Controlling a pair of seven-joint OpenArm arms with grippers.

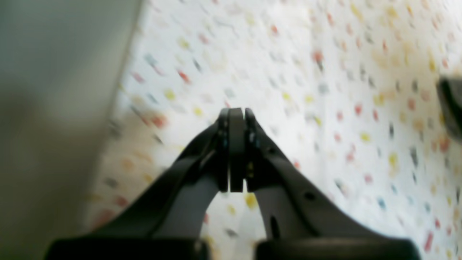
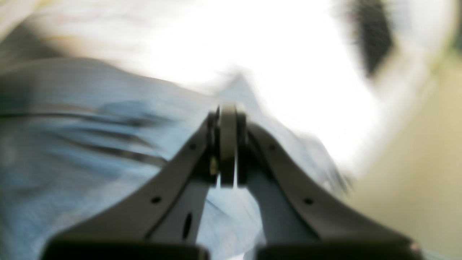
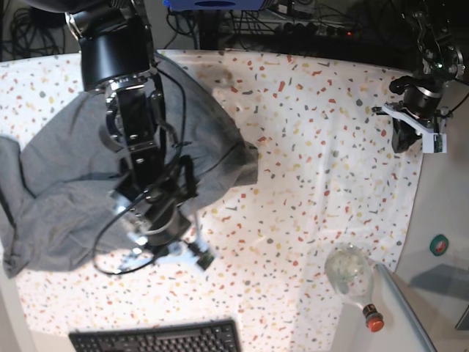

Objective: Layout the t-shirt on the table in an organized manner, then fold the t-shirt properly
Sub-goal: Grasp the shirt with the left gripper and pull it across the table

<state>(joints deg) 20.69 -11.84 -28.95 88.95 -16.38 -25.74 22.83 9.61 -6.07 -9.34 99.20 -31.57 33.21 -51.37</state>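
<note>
The grey t-shirt (image 3: 73, 169) lies spread out with some folds on the left part of the speckled table (image 3: 315, 169); part of it is hidden behind the arm. In the right wrist view, blurred, the t-shirt (image 2: 72, 144) fills the lower left. My right gripper (image 3: 204, 259) (image 2: 227, 108) is shut with nothing visible between its fingers, just off the shirt's near edge over the cloth. My left gripper (image 3: 401, 141) (image 1: 236, 110) is shut and empty, far from the shirt, above the table's right edge.
A black keyboard (image 3: 154, 339) lies at the front edge. A clear glass object (image 3: 348, 270) and a red-capped item (image 3: 374, 320) sit at the front right. A green tape roll (image 3: 440, 244) rests on the grey side surface (image 1: 54, 108). Cables run along the back.
</note>
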